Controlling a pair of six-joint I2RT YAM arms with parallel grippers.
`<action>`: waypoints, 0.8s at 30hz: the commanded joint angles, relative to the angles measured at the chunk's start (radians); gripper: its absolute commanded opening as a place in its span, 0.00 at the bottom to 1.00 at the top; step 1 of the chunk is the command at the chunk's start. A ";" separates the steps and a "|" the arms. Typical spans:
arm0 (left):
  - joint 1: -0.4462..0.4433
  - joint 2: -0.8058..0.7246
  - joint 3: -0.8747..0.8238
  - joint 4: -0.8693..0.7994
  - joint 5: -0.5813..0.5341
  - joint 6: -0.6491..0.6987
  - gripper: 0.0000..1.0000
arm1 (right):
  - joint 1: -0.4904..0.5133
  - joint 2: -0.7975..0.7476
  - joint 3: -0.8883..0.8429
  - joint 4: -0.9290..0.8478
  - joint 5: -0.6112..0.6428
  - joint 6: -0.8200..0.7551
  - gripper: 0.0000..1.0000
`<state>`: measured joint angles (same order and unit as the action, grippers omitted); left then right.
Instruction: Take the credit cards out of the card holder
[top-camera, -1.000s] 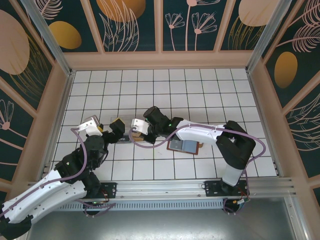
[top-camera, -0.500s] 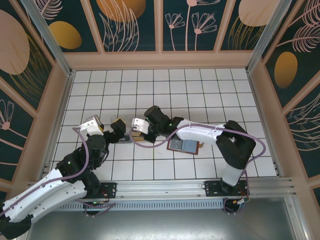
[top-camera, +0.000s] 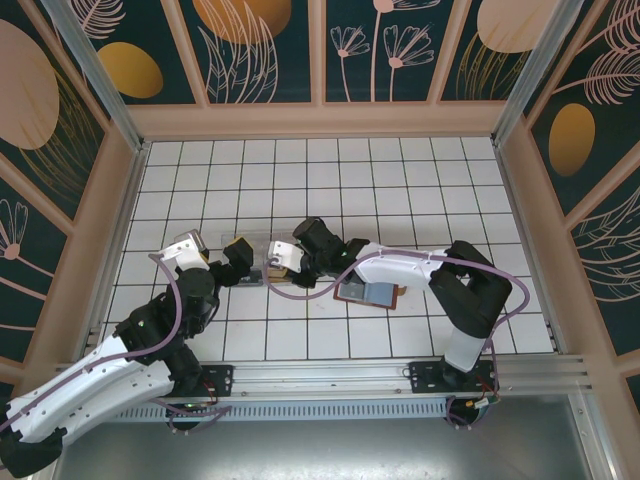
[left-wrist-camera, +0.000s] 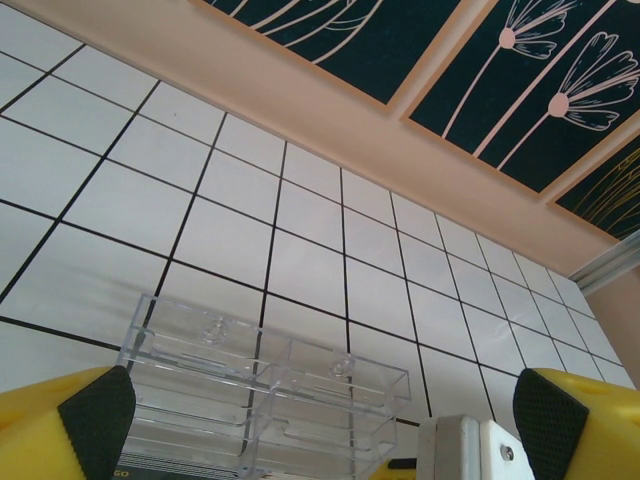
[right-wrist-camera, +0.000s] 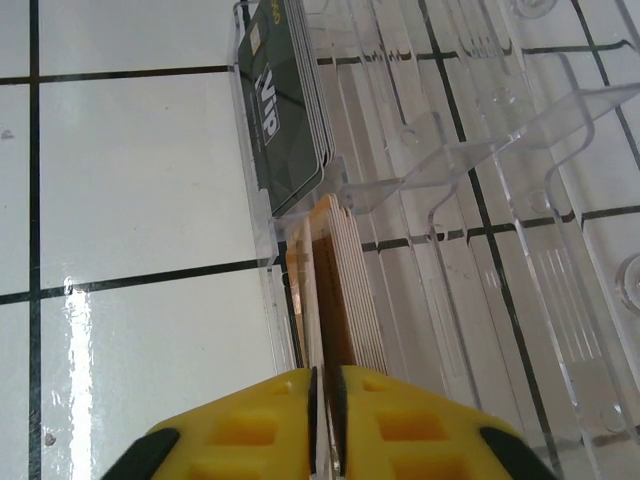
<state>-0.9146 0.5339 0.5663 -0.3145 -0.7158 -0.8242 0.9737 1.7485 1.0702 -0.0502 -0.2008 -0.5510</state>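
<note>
The card holder (top-camera: 370, 293) lies open like a book on the tiles, brown outside and blue-grey inside, right of the grippers. In the right wrist view a stack of tan and brown credit cards (right-wrist-camera: 352, 290) stands on edge in a clear plastic box (right-wrist-camera: 470, 170), in front of a dark green VIP card (right-wrist-camera: 285, 130). My right gripper (right-wrist-camera: 322, 400) is at that stack with its yellow jaws parted by a slim gap, one card's pale edge between them. My left gripper (left-wrist-camera: 320, 425) is wide open just short of the box (left-wrist-camera: 270, 390), nothing between its pads (left-wrist-camera: 95, 420).
The clear box (top-camera: 262, 250) lies between both grippers on the white tiled floor (top-camera: 400, 190). Peach walls (top-camera: 320, 120) ring the tiles. A white block of the right wrist (left-wrist-camera: 470, 450) pokes into the left wrist view.
The right gripper's jaws have parted slightly from fully shut, and its wrist has shifted a little to the right over the box. The left arm has hardly moved.
</note>
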 joint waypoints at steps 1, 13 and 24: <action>0.001 0.001 0.020 0.018 -0.004 -0.007 0.99 | -0.008 -0.001 -0.004 0.033 0.013 0.003 0.20; 0.000 0.003 0.014 0.020 0.001 -0.006 0.99 | -0.009 -0.031 -0.006 0.065 0.020 0.035 0.24; -0.001 0.090 0.013 0.096 0.092 0.026 0.99 | -0.111 -0.310 -0.211 0.225 0.030 0.412 0.28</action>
<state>-0.9146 0.5957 0.5663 -0.2768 -0.6685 -0.8188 0.9100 1.5551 0.9234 0.0738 -0.1585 -0.3252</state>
